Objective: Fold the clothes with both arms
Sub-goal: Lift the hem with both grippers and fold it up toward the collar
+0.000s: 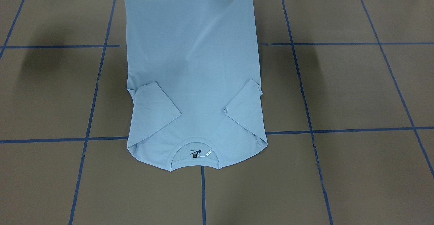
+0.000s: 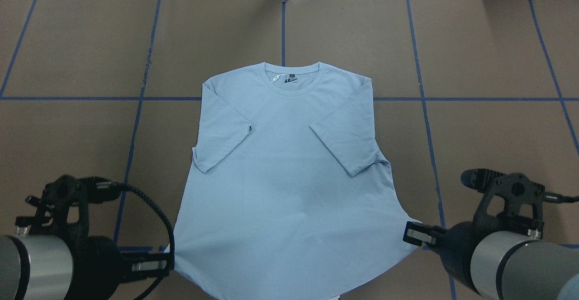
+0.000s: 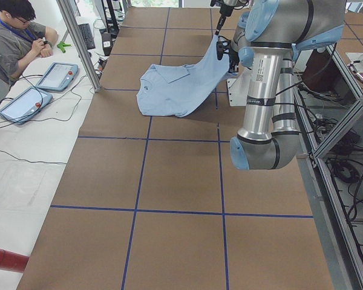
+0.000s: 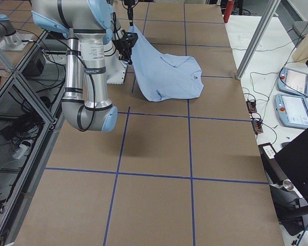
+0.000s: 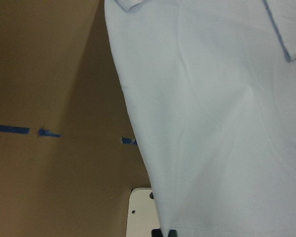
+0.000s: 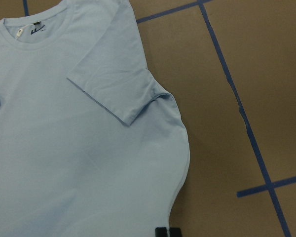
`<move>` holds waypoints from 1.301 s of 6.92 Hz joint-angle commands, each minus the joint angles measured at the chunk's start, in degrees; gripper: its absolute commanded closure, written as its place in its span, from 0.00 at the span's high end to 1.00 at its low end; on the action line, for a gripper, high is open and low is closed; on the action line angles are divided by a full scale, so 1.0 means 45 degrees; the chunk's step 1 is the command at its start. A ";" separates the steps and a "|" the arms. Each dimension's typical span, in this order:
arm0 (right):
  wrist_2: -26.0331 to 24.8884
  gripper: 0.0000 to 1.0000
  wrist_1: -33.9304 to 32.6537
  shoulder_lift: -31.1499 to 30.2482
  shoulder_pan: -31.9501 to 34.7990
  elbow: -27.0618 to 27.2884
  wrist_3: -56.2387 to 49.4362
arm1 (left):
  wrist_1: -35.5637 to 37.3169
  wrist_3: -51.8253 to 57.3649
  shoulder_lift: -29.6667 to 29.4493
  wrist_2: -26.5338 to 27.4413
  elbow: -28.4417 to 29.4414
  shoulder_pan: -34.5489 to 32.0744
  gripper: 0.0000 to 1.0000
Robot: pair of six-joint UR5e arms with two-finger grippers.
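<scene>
The light blue T-shirt (image 2: 285, 164) lies front up on the brown table, both sleeves folded inward, its collar (image 2: 291, 80) at the end far from the robot. My left gripper (image 2: 168, 260) is shut on the left hem corner, and my right gripper (image 2: 409, 235) is shut on the right hem corner. The hem end hangs lifted off the table, as the exterior left view shows on the T-shirt (image 3: 187, 81). In the wrist views the cloth runs down into the left gripper (image 5: 165, 233) and the right gripper (image 6: 167, 232). The chest has no print.
Blue tape lines (image 2: 135, 123) grid the brown table. The white pedestal base (image 5: 140, 212) sits under the lifted hem. A person (image 3: 12, 42) sits beyond the far table edge beside tablets (image 3: 57, 75) and a metal post (image 3: 78, 42).
</scene>
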 commanded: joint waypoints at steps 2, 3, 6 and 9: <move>0.2248 0.00 -0.0090 0.1646 0.4006 -0.1636 -0.3068 | 0.0374 0.4442 -0.1821 -0.1641 0.2992 -0.4610 0.00; 0.2604 0.00 0.0065 0.2212 0.5142 -0.2941 -0.3986 | -0.0517 0.5307 -0.2213 -0.1724 0.4784 -0.5613 0.00; 0.2607 0.00 0.5239 0.2979 0.6984 -0.9182 -0.5259 | -0.4870 0.5785 -0.2663 -0.1608 1.0001 -0.6715 0.00; 0.2608 0.00 0.8829 0.4162 0.7595 -1.4381 -0.5811 | -0.7253 0.5882 -0.4263 -0.0752 1.4628 -0.6756 0.00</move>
